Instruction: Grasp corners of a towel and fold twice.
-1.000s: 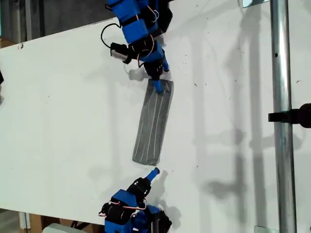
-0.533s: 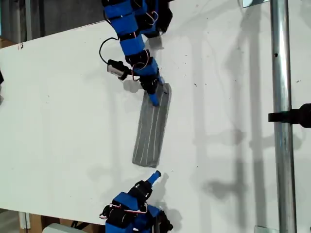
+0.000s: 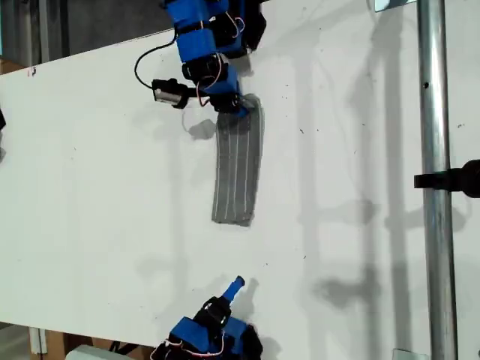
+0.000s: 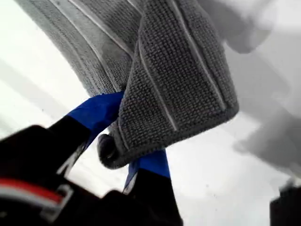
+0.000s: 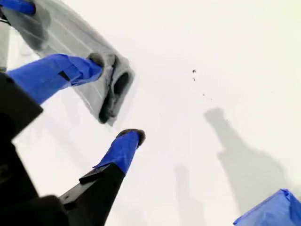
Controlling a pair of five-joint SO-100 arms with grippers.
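Exterior view: the grey striped soft-fabric towel (image 3: 238,169) lies as a long narrow strip on the white flat table (image 3: 90,187), already doubled lengthwise by the look of it. One blue arm sits at the towel's far end, its jaws on the fabric there; the other arm waits beyond the towel's near end, apart from it. A shiny metal pole (image 3: 435,180) stands well away from the towel, so nothing blocks a fold.

First wrist view: my first gripper (image 4: 127,141) is clamped on the towel's thick, layered end. The cloth droops limp, so it judges light, floppy and best pinched at corners.

Second wrist view: my second gripper (image 5: 115,101) gapes wide, empty, the towel's rolled end (image 5: 110,92) just beyond its fingertips
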